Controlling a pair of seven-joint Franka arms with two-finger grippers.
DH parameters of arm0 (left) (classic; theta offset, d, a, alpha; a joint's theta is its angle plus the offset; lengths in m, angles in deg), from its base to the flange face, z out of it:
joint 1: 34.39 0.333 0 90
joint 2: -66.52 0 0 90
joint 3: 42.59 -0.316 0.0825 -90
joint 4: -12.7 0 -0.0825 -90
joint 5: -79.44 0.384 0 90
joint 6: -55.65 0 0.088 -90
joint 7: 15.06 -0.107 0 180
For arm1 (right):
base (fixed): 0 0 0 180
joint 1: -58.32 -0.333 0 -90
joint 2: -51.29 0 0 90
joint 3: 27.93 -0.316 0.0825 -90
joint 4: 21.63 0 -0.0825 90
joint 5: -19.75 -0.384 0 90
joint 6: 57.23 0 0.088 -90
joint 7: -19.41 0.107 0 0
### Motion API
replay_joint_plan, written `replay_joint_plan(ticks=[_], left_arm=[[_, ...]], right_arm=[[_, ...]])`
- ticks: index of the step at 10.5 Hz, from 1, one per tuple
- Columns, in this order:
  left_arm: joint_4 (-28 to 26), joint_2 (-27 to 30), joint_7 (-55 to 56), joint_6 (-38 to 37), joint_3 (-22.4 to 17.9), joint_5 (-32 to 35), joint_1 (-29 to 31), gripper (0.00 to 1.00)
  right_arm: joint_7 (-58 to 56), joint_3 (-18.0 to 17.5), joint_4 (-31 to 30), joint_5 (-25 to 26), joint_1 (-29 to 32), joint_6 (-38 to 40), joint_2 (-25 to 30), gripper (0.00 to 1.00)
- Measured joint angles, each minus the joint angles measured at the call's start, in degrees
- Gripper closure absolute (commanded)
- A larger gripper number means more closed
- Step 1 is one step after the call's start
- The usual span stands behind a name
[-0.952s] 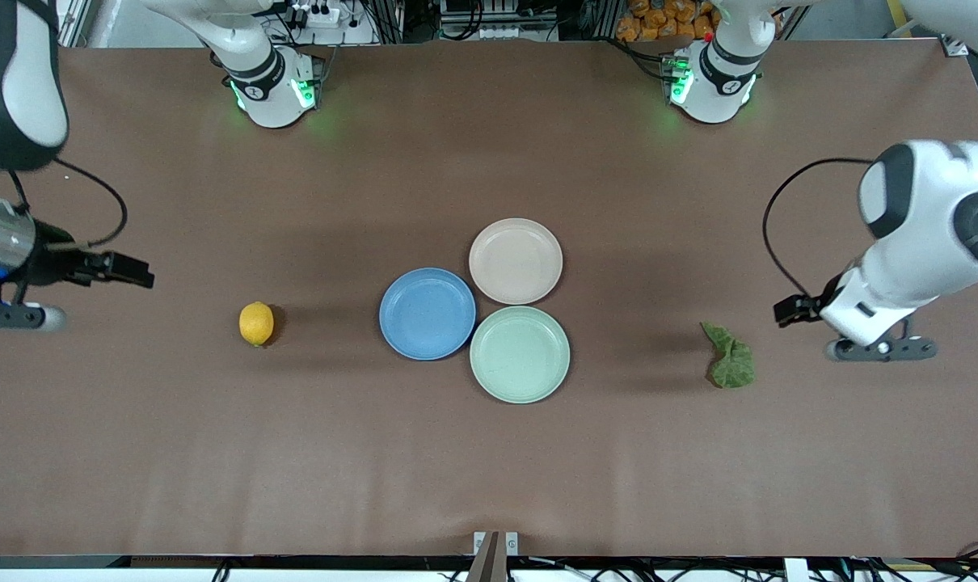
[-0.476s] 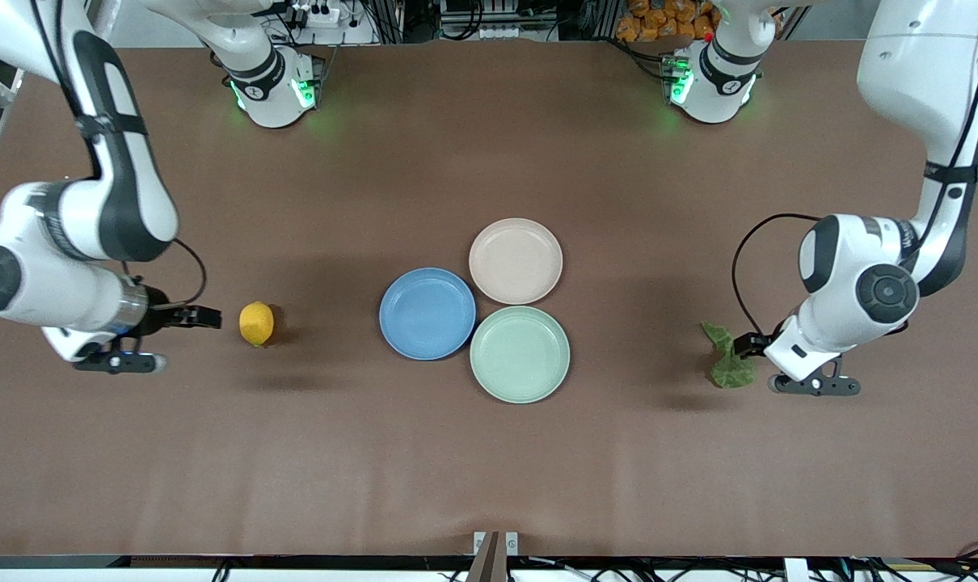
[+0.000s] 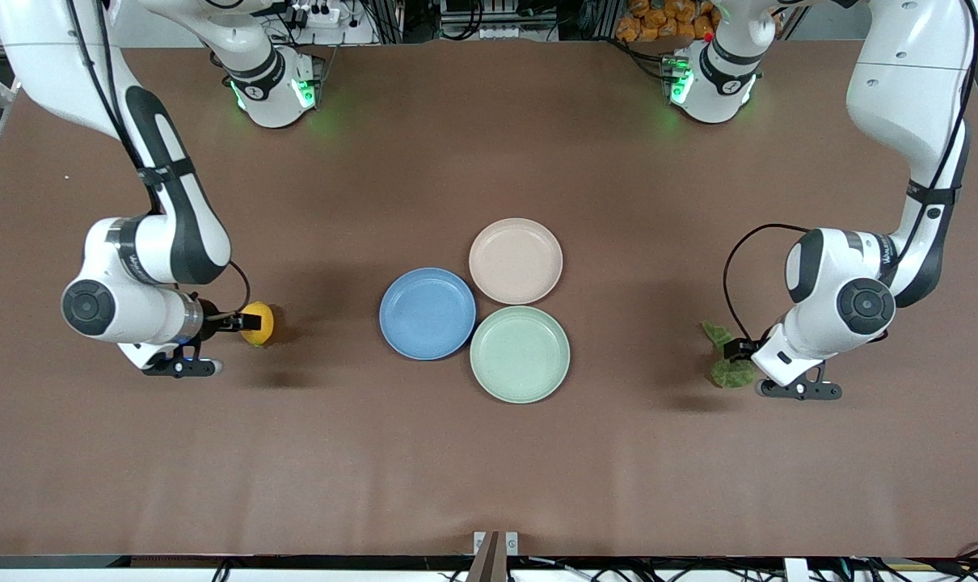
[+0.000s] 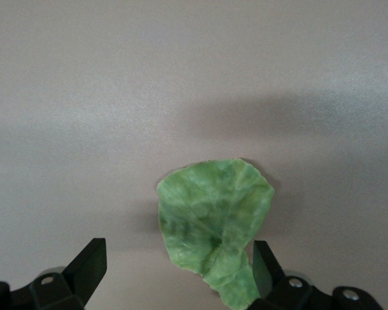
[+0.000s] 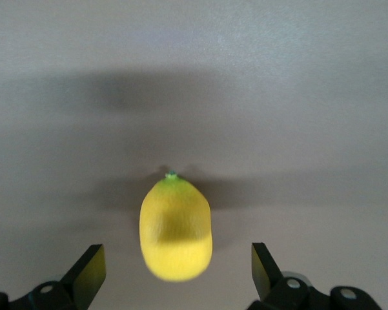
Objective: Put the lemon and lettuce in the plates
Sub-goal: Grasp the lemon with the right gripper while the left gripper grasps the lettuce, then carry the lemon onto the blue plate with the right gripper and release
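risk on both sides: small oval yellow lemon (image 5: 175, 230) could roll off on the brown worktop (image 3: 489, 469) if nudged off-centre; flat crinkled green lettuce leaf (image 4: 214, 219) could slip from a shallow pinch. right gripper (image 5: 174, 284) and left gripper (image 4: 175, 284) over them, jaws wide open. round blue plate (image 3: 427, 314), beige-pink plate (image 3: 515, 260), mint-green plate (image 3: 520, 354) mid-worktop, all empty.

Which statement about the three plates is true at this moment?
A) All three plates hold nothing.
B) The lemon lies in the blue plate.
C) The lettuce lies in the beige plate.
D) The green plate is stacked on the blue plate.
A: the blue plate, beige plate and green plate show bare surfaces, while the lemon and lettuce lie on the table.
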Motion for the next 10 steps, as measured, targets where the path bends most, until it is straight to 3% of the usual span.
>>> replay_joint_plan(ticks=[1, 3, 4, 5, 6, 7, 10], left_arm=[[0.0, -0.6, 0.0, 0.3, 0.0, 0.0, 0.0, 0.1], [0.0, -1.6, 0.0, 0.6, 0.0, 0.0, 0.0, 0.13], [0.0, -2.0, 0.0, 0.9, 0.0, 0.0, 0.0, 0.19], [0.0, -2.4, 0.0, 1.5, 0.0, 0.0, 0.0, 0.2], [0.0, -2.6, 0.0, 1.7, 0.0, 0.0, 0.0, 0.2], [0.1, -2.8, 0.0, 1.8, 0.1, 0.0, 0.0, 0.2], [0.1, -3.3, 0.2, 2.3, 0.1, 0.0, -0.1, 0.2]], right_arm=[[0.0, 0.0, -1.7, 0.0, 0.0, -3.6, -0.9, 0.0], [0.0, 0.0, -4.8, 0.0, 0.0, -8.3, -2.0, 0.0], [0.0, 0.0, -5.4, 0.0, -0.1, -8.6, -2.1, 0.23], [0.0, -0.1, -5.5, 0.0, -0.1, -8.6, -2.1, 0.55], [0.0, -0.1, -5.5, 0.0, -0.2, -8.6, -2.1, 0.74], [0.0, -0.2, -5.4, 0.0, -0.4, -8.6, -2.1, 1.0], [0.3, -1.9, -4.3, -0.1, -1.1, -8.0, -1.7, 1.0]])
